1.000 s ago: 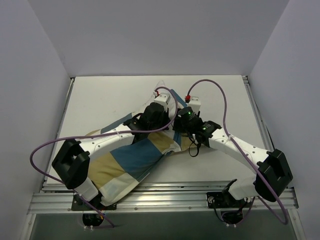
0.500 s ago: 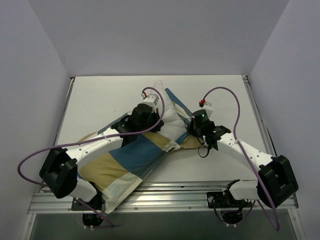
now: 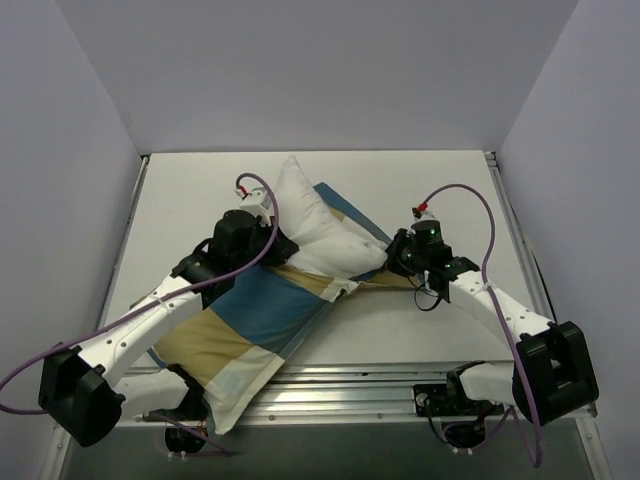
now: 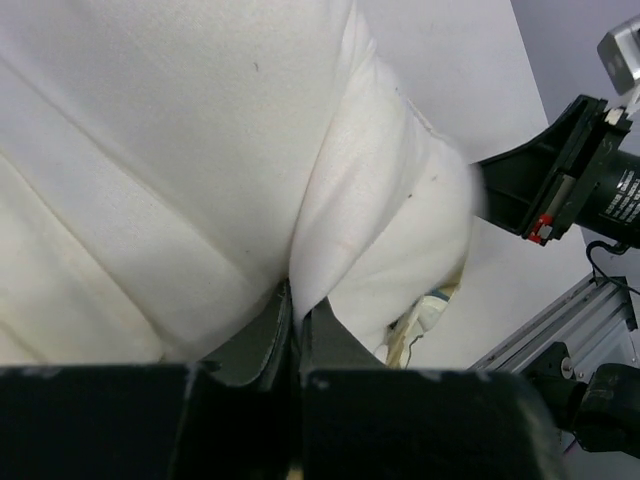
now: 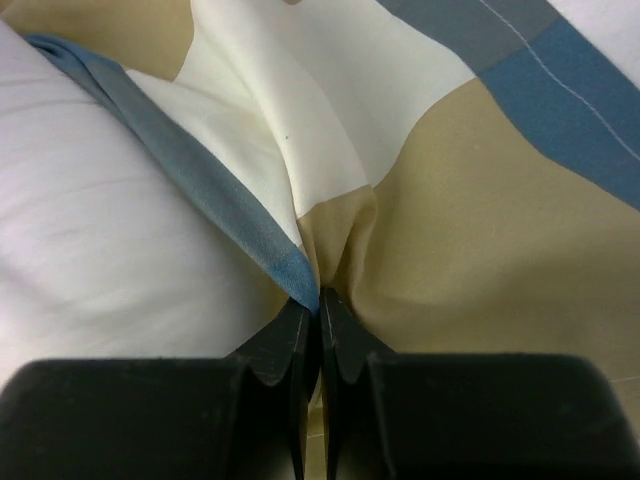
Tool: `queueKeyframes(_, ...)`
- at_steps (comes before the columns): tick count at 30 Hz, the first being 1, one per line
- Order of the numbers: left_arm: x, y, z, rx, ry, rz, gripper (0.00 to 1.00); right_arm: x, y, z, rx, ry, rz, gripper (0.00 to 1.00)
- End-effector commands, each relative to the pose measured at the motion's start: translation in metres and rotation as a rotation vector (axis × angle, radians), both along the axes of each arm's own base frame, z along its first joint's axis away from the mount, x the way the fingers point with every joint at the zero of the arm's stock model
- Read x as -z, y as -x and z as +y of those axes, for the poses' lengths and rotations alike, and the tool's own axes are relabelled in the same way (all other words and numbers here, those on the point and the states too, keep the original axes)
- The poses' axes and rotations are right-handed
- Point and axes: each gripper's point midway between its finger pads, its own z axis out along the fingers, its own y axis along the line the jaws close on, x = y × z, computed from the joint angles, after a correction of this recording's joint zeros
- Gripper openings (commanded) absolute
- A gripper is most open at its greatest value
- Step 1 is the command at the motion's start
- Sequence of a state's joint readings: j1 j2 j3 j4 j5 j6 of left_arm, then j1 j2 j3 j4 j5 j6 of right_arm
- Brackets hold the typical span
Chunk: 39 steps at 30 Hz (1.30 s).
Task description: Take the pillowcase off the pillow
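Note:
The plain white pillow (image 3: 318, 228) sticks out of the patterned pillowcase (image 3: 255, 320), which lies diagonally from the table's middle to its front left edge. My left gripper (image 3: 272, 240) is shut on a fold of the pillow (image 4: 330, 250), the fabric pinched between its fingertips (image 4: 297, 305). My right gripper (image 3: 392, 256) is shut on the pillowcase's open edge, pinching blue and tan cloth (image 5: 450, 220) between its jaws (image 5: 320, 298). The white pillow (image 5: 90, 220) fills the left of the right wrist view.
The white table (image 3: 200, 200) is walled on three sides. Its metal rail (image 3: 350, 385) runs along the front edge, with the pillowcase's lower corner hanging over it. Purple cables (image 3: 470, 200) loop above both arms.
My left gripper has moved left and up, drawing more white pillow out of the case. My right gripper has moved right, holding the case's edge. More bare pillow shows now.

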State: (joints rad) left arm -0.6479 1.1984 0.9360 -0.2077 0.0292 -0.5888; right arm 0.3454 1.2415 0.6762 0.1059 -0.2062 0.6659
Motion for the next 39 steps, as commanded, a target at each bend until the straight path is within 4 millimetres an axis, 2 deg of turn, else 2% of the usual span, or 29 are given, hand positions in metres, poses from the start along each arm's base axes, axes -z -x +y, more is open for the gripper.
queueKeyframes(1,0.018,0.005,0.081,-0.209,-0.149,0.087,0.02,0.050,0.007,-0.098,0.259,0.315,0.105,0.00)
queueKeyframes(5,0.001,0.001,0.103,-0.273,-0.112,0.059,0.02,0.048,0.008,-0.109,0.270,0.329,0.095,0.00)
queueKeyframes(8,-0.008,-0.001,0.108,-0.295,-0.075,0.041,0.02,0.047,0.005,-0.106,0.247,0.309,0.077,0.00)
queueKeyframes(11,-0.018,-0.012,0.092,-0.252,-0.018,0.015,0.02,0.036,0.003,-0.077,0.120,0.213,0.022,0.00)
queueKeyframes(12,-0.014,-0.013,0.076,-0.193,0.015,0.049,0.02,0.031,0.005,-0.065,0.065,0.177,0.008,0.00)
queueKeyframes(13,-0.022,-0.021,0.065,-0.170,0.052,0.026,0.02,0.025,0.006,-0.054,0.032,0.165,-0.010,0.01)
queueKeyframes(14,-0.034,-0.027,0.054,-0.146,0.076,0.005,0.02,0.014,0.008,-0.049,0.018,0.159,-0.037,0.07)
queueKeyframes(15,-0.031,-0.030,0.036,-0.105,0.065,0.010,0.06,-0.001,0.006,-0.044,0.008,0.156,-0.074,0.11)
queueKeyframes(16,-0.038,-0.034,0.025,-0.087,0.060,-0.013,0.10,-0.011,0.004,-0.045,0.022,0.172,-0.101,0.15)
queueKeyframes(17,-0.068,-0.040,0.013,-0.069,0.074,-0.072,0.16,-0.031,0.008,-0.041,0.018,0.172,-0.149,0.23)
queueKeyframes(18,-0.065,-0.039,-0.005,-0.039,0.031,-0.080,0.29,-0.050,0.007,-0.043,0.029,0.179,-0.184,0.28)
queueKeyframes(19,-0.072,-0.040,-0.014,-0.024,0.024,-0.096,0.36,-0.057,0.009,-0.052,0.051,0.219,-0.190,0.38)
queueKeyframes(20,-0.081,-0.040,-0.021,-0.009,0.028,-0.111,0.43,-0.074,0.010,-0.058,0.076,0.229,-0.227,0.42)
queueKeyframes(21,-0.094,-0.041,-0.026,0.000,0.042,-0.129,0.59,-0.099,0.005,-0.066,0.115,0.250,-0.272,0.47)
queueKeyframes(22,-0.097,-0.042,-0.024,-0.030,0.036,-0.137,0.69,-0.105,0.008,-0.074,0.121,0.294,-0.270,0.56)
queueKeyframes(23,-0.099,-0.041,-0.021,-0.046,0.036,-0.139,0.78,-0.115,0.007,-0.080,0.141,0.321,-0.288,0.60)
queueKeyframes(24,-0.096,-0.035,-0.013,-0.069,0.027,-0.125,0.84,-0.123,0.007,-0.081,0.136,0.333,-0.296,0.63)
queueKeyframes(25,-0.092,-0.032,-0.006,-0.095,0.012,-0.114,0.95,-0.139,0.006,-0.081,0.133,0.332,-0.319,0.69)
queueKeyframes(26,-0.088,-0.033,0.008,-0.160,-0.016,-0.109,0.97,-0.144,0.005,-0.074,0.093,0.325,-0.331,0.71)
queueKeyframes(28,-0.063,-0.016,0.033,-0.223,-0.091,-0.030,0.94,-0.155,0.001,-0.059,0.024,0.289,-0.370,0.76)
queueKeyframes(29,-0.053,-0.012,0.047,-0.270,-0.130,-0.010,0.94,-0.155,-0.002,-0.046,-0.035,0.261,-0.369,0.77)
queueKeyframes(30,-0.043,0.002,0.060,-0.295,-0.155,0.037,0.94,-0.154,0.000,-0.026,-0.117,0.219,-0.375,0.78)
queueKeyframes(31,-0.021,0.012,0.071,-0.314,-0.197,0.088,0.94,-0.151,-0.007,-0.015,-0.146,0.203,-0.376,0.79)
queueKeyframes(33,-0.001,0.033,0.086,-0.342,-0.217,0.159,0.94,-0.146,-0.008,0.007,-0.217,0.176,-0.382,0.80)
queueKeyframes(34,0.020,0.044,0.093,-0.349,-0.248,0.208,0.94,-0.144,-0.017,0.016,-0.234,0.171,-0.398,0.80)
queueKeyframes(36,0.034,0.059,0.099,-0.366,-0.223,0.255,0.94,-0.137,-0.026,0.026,-0.264,0.190,-0.411,0.81)
queueKeyframes(37,0.043,0.063,0.099,-0.367,-0.215,0.273,0.94,-0.126,-0.035,0.033,-0.282,0.202,-0.401,0.82)
queueKeyframes(38,0.064,0.073,0.103,-0.366,-0.231,0.312,0.94,-0.123,-0.042,0.036,-0.284,0.210,-0.406,0.82)
queueKeyframes(39,0.068,0.073,0.095,-0.356,-0.180,0.318,0.94,-0.115,-0.047,0.037,-0.281,0.222,-0.398,0.82)
